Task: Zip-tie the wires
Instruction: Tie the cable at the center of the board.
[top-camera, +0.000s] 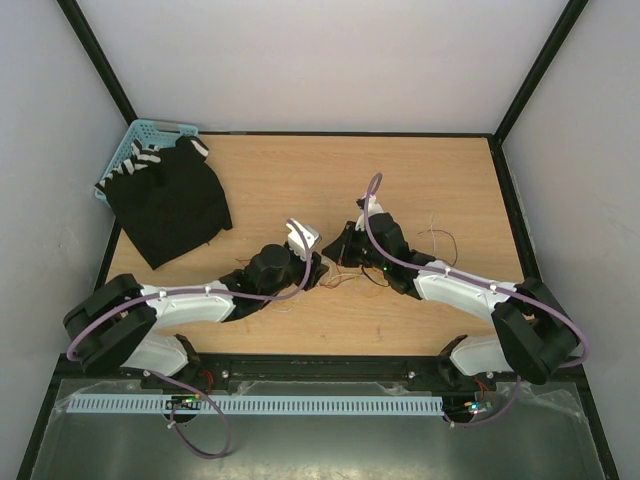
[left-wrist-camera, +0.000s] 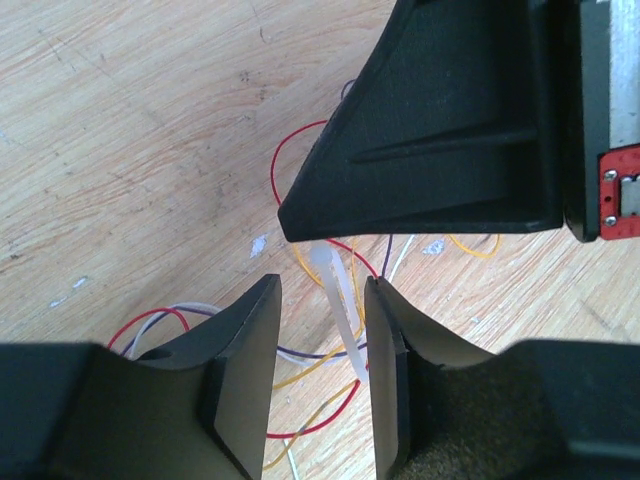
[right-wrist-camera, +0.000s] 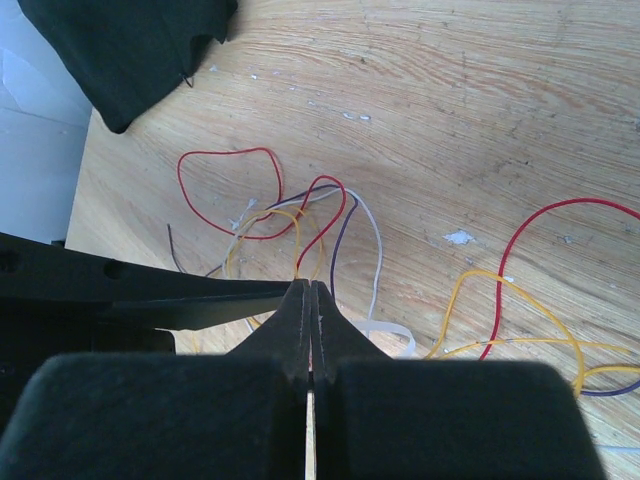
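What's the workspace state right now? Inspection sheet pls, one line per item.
Surface: wooden table, scuffed, with pale flecks.
Job's things: wires in a loose tangle between the arms; zip tie runs from the right gripper's tip into the left gripper's gap.
Clutter: black cloth lying partly over a blue basket, far left corner.
Grippers: left gripper open, a finger on either side of the zip tie; right gripper shut, apparently on the strip's end.
Cables: purple cables run along both arms, clear of the tangle.
Surroundings: white walls, black frame; nothing else seen.
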